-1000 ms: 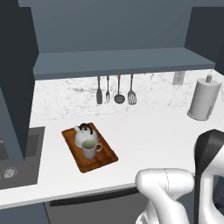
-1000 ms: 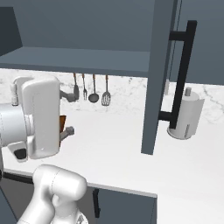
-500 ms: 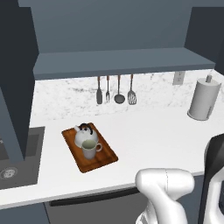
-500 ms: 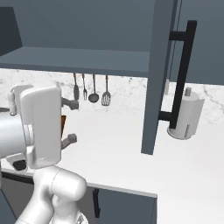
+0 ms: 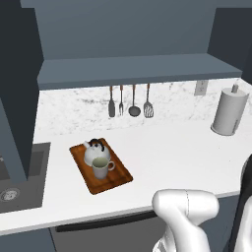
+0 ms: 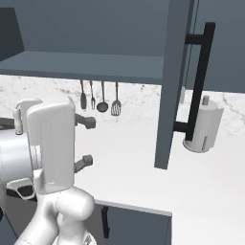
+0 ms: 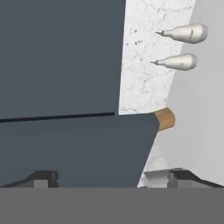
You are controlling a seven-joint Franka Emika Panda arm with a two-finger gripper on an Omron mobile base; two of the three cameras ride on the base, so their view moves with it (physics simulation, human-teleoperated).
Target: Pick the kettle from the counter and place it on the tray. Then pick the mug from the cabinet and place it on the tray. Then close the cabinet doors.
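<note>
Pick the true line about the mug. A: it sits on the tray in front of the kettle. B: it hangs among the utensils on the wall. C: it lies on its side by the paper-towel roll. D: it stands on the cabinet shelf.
A: in the left base view the mug stands upright on the tray, just in front of the kettle.

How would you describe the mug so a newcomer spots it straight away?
Start at the white counter and find the reddish-brown tray lying on its left part, near the sink. Two things stand on it: the mug is the one nearer the front edge, right beside the kettle. It is the open beige cup with a greenish inside and a side handle, not the closed silvery dome with a black handle.
</note>
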